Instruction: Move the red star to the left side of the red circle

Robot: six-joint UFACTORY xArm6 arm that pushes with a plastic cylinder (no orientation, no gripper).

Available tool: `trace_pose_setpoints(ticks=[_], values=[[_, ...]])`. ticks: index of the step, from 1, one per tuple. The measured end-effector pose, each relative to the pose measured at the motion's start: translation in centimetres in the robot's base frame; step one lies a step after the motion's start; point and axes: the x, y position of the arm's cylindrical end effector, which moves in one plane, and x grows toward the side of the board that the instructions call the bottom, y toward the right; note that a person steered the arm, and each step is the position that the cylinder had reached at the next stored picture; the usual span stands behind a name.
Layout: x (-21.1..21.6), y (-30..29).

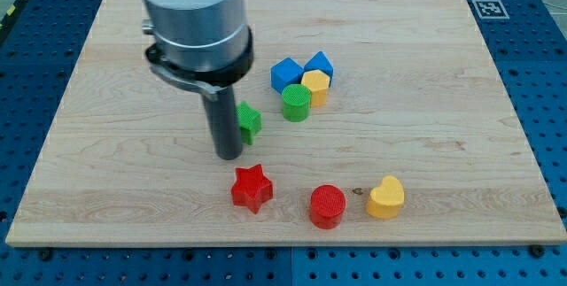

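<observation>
Nearest the view's bottom sit three blocks in a row: the red star (pixel 252 188) — five-pointed, ridged on top — just left of the red circle (pixel 327 206), then a yellow heart (pixel 386 197). My tip (pixel 229 155) stands just above the star, apart from it — a bare rod. Beside it, a green block (pixel 249 122); farther off, a green cylinder (pixel 296 104), a yellow block (pixel 315 85) and two blue blocks (pixel 285 74).

We count two red blocks (pixel 252 188), two blue (pixel 285 73), two green (pixel 296 104), and two yellow (pixel 386 197).
</observation>
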Motion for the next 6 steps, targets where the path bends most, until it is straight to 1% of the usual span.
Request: trace_pose_setpoints(ticks=[1, 2, 3, 5, 6], values=[[-0.5, 1.3], [-0.7, 1.0], [-0.6, -1.8], [-3.4, -2.0], [-3.0, -1.9]])
